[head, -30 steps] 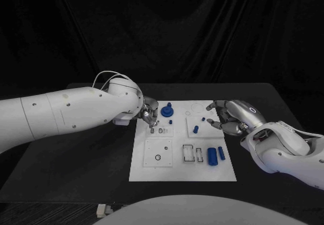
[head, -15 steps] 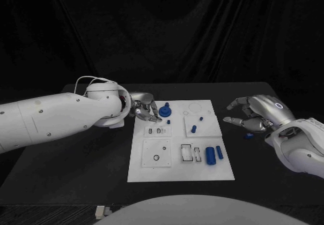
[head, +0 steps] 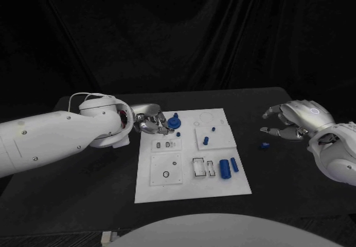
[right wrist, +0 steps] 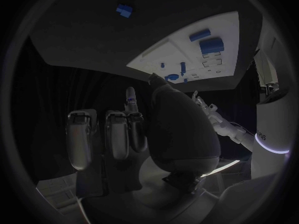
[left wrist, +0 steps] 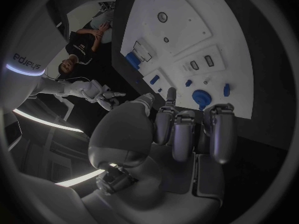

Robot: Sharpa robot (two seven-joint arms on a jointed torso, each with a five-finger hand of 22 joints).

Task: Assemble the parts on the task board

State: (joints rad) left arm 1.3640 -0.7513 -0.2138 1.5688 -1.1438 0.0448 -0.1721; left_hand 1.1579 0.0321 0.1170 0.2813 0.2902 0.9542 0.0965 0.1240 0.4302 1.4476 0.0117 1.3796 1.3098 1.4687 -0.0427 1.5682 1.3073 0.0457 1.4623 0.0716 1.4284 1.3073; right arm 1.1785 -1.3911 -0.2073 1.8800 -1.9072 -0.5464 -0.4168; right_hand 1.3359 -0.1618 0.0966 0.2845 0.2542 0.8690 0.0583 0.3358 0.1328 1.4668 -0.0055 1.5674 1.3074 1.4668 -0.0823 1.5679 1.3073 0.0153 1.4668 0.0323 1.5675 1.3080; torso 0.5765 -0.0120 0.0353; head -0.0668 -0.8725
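Head view: left hand (head: 150, 123) at the upper-left corner of the task board (head: 189, 190), fingers curled in, nothing visibly held; beside the round blue part (head: 174, 122).
Head view, right side: right hand (head: 290, 123) hovering off the board, fingers loosely spread, nothing held; small blue piece (head: 264, 146) on the black table just below it.
Left wrist view: fingers (left wrist: 187, 134) bunched together above the round part (left wrist: 201, 98).
Right wrist view: stray piece (right wrist: 123, 10) near the top, fingers (right wrist: 102, 139) apart.
Advice: come straight down over the stray piece, pinch it squarely, then carry it to a free socket.
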